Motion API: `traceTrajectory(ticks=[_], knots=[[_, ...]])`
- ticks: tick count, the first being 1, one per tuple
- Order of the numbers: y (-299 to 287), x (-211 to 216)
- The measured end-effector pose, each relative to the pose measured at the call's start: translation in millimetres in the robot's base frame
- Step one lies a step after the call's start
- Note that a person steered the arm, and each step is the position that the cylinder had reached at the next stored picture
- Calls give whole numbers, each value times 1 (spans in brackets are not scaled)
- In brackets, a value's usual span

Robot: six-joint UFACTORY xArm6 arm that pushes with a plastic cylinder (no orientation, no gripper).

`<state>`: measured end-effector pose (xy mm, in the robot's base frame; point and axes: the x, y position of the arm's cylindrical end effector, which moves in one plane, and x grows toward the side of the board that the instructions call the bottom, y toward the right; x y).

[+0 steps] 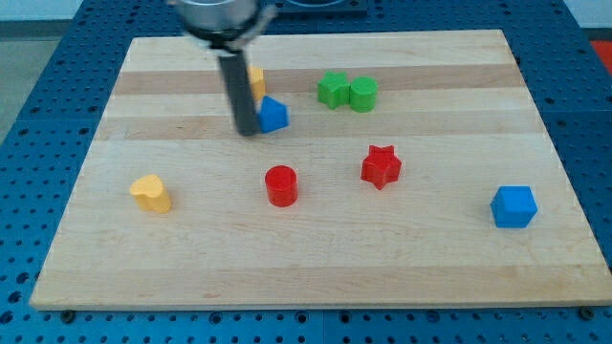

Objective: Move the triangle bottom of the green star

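The blue triangle (274, 115) lies in the upper middle of the wooden board (316, 258). My tip (246, 131) sits just to its left, touching or nearly touching it. The green star (333, 89) lies to the triangle's upper right, with a green cylinder (363, 94) pressed against its right side. A yellow block (255, 80) is partly hidden behind the rod, just above the triangle; its shape cannot be made out.
A red cylinder (281, 184) and a red star (381, 166) lie in the board's middle. A yellow heart (151, 193) is at the lower left. A blue cube (513, 205) is at the lower right.
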<state>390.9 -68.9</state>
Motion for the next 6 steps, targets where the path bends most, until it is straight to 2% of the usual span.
traceTrajectory(ticks=[1, 2, 3, 4, 5, 6], knots=[[48, 0], [58, 6], [39, 36], [68, 24], [66, 19], [-22, 20]])
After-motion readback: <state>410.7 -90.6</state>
